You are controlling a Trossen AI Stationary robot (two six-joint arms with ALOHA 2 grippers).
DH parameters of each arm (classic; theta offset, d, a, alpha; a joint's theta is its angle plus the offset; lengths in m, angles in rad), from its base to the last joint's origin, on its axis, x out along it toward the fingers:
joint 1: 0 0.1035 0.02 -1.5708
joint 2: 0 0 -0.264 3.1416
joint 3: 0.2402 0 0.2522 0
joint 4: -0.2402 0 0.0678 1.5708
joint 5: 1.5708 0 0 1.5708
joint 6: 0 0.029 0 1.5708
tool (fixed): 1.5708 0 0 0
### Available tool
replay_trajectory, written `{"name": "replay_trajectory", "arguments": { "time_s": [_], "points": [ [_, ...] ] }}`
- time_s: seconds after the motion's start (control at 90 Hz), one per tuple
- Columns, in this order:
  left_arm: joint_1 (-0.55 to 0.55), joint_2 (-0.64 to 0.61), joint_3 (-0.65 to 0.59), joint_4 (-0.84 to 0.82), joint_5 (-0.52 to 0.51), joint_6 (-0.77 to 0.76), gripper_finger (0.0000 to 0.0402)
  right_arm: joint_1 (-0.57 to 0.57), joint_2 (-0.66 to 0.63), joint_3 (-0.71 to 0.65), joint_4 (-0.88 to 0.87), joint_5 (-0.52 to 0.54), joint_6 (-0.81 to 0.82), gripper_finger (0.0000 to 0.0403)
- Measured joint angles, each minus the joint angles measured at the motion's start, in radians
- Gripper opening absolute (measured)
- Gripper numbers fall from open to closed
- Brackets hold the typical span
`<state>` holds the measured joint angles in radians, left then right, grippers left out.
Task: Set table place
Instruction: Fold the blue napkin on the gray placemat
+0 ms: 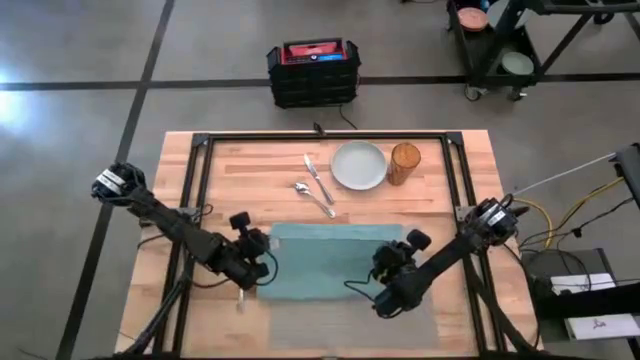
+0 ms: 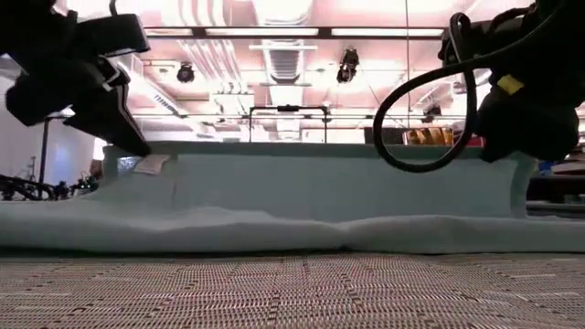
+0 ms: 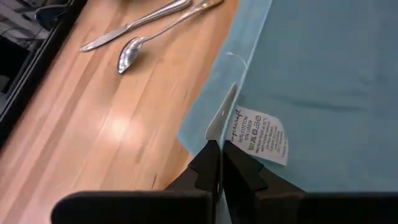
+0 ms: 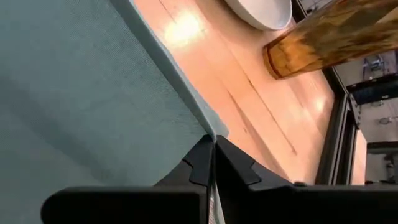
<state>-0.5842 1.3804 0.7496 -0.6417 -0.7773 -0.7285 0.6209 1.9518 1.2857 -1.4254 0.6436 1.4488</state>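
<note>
From above I see both arms low over the near half of the worktop (image 1: 470,160), each gripping a corner of the teal napkin (image 1: 330,258); the left gripper (image 1: 262,262) has its jaws pinched shut on the napkin's left edge beside the white care label (image 3: 256,135), while the right gripper (image 1: 383,268) has its jaws closed on the napkin's right corner, as its wrist view shows; the cloth lies spread across the grey placemat (image 1: 420,318), whose woven surface fills the foreground of the low view, and the napkin's far part stands lifted between the 2 grippers in that view; farther back on the worktop sit the pale plate (image 1: 358,165) and, just right of it, the amber glass (image 1: 404,163); left of the plate lie the knife (image 1: 318,178) and, near it, the spoon (image 1: 313,198); I cannot make out a fork; a black crate (image 1: 313,72) rests on the floor beyond the worktop.
</note>
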Motion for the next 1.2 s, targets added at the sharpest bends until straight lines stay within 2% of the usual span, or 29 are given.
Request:
{"name": "replay_trajectory", "arguments": {
  "time_s": [0.244, 0.678, 0.767, 0.889, 1.056, 1.2],
  "points": [
    [0.004, 0.000, -0.004, 0.025, -0.028, 0.045, 0.0000, 0.000, 0.000, -0.001, -0.001, -0.031, 0.018, 0.0000],
    [0.023, 0.000, -0.008, 0.025, -0.028, 0.039, 0.0000, -0.018, 0.000, -0.017, -0.008, -0.042, 0.047, 0.0000],
    [0.032, 0.000, -0.008, 0.024, -0.026, 0.035, 0.0005, -0.029, 0.000, -0.017, -0.009, -0.043, 0.042, 0.0010],
    [0.045, -0.001, -0.008, 0.023, -0.026, 0.035, 0.0039, -0.045, 0.000, -0.018, -0.016, -0.043, 0.005, 0.0048],
    [0.063, -0.009, 0.015, -0.019, 0.002, 0.039, 0.0120, -0.059, -0.013, -0.018, -0.034, -0.043, -0.059, 0.0120],
    [0.063, -0.018, 0.099, -0.096, 0.003, 0.038, 0.0187, -0.059, -0.097, -0.018, -0.060, -0.043, -0.079, 0.0169]
  ]
}}
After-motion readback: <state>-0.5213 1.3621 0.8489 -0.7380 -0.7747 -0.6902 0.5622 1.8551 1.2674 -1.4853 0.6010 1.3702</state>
